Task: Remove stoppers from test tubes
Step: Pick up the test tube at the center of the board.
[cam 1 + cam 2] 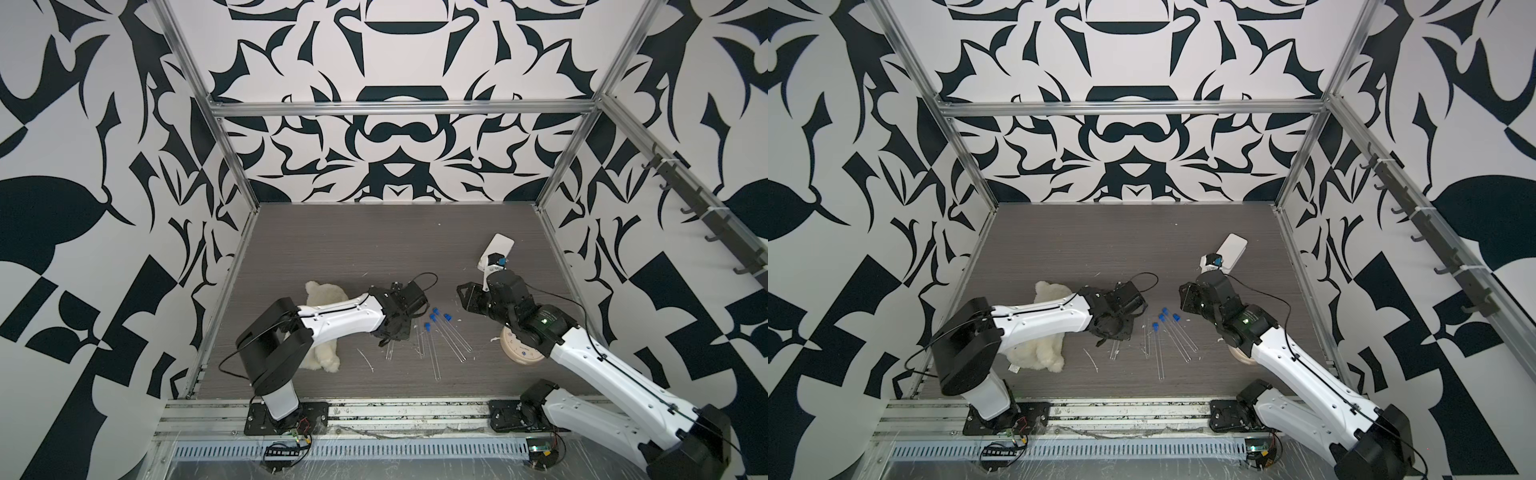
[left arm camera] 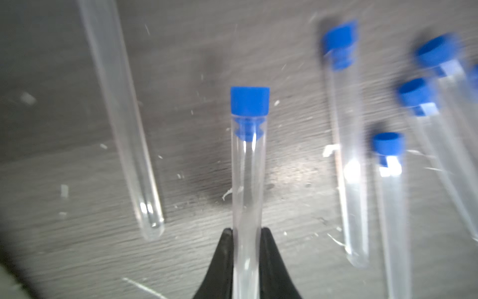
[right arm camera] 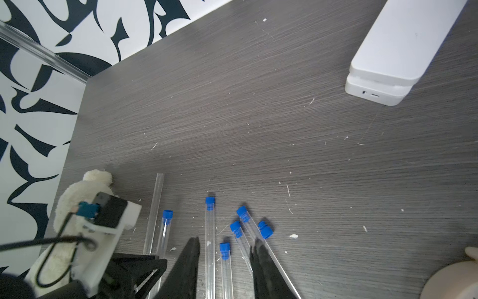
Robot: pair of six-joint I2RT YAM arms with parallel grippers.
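My left gripper (image 2: 247, 233) is shut on the lower part of a clear test tube (image 2: 248, 181) with a blue stopper (image 2: 249, 101) plugged in its far end. In a top view that gripper (image 1: 390, 337) sits low over the table, left of the other tubes. Several more stoppered test tubes (image 3: 210, 233) lie side by side. One tube (image 3: 155, 207) has no stopper. A loose stopper (image 3: 265, 230) lies beside the tubes. My right gripper (image 3: 225, 242) is open and holds nothing, above the tubes and right of them in a top view (image 1: 462, 297).
A cream plush dog (image 1: 324, 361) lies under my left arm. A white box (image 1: 498, 247) stands at the back right. A round cream disc (image 1: 519, 353) sits under my right arm. White scraps dot the dark wood-grain table (image 1: 353, 249), which patterned walls enclose.
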